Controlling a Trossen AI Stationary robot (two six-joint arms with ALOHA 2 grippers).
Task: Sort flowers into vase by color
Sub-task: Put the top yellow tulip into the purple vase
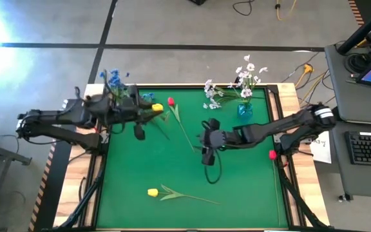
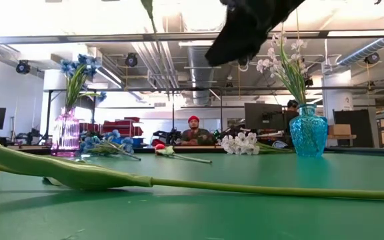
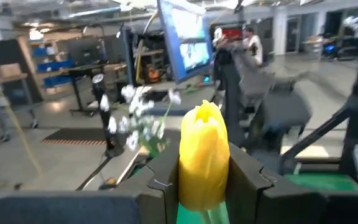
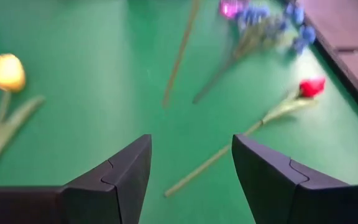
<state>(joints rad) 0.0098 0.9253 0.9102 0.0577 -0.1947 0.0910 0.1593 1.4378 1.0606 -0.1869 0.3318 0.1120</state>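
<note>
Your left gripper [image 3: 202, 180] is closed on a yellow tulip [image 3: 202, 152], pinching it right at the base of the bloom, with the head standing up between the two fingers. In the overhead view that gripper sits at the far left of the green mat [image 1: 237, 187], near the pink vase [image 2: 66, 133] that already holds blue flowers [image 2: 79, 70]. Your right gripper [image 4: 191, 177] hangs over the middle of the mat with its fingers spread and nothing between them.

Treat these flowers as very light and floppy. The heads look soft, so a grip on the bloom itself will likely squash it and let it twist. The stems are thin and probably springy, so they may roll or skate on the mat when you press down. Take hold on the stem, a little below the head, across its width, so the long tail hangs down and can be steered into a vase neck.

Still loose on the mat: a red tulip [image 1: 171, 102] near the far edge, its stem running toward the middle; a second yellow tulip [image 1: 152, 192] near the front edge with a long leaf; some blue flowers [image 2: 105, 141] lying beside the pink vase; and a white spray [image 1: 211, 90] lying just beside the blue vase [image 1: 244, 109], which already holds white blossoms [image 1: 248, 74]. A vase for the yellow or the red flowers I cannot make out.
</note>
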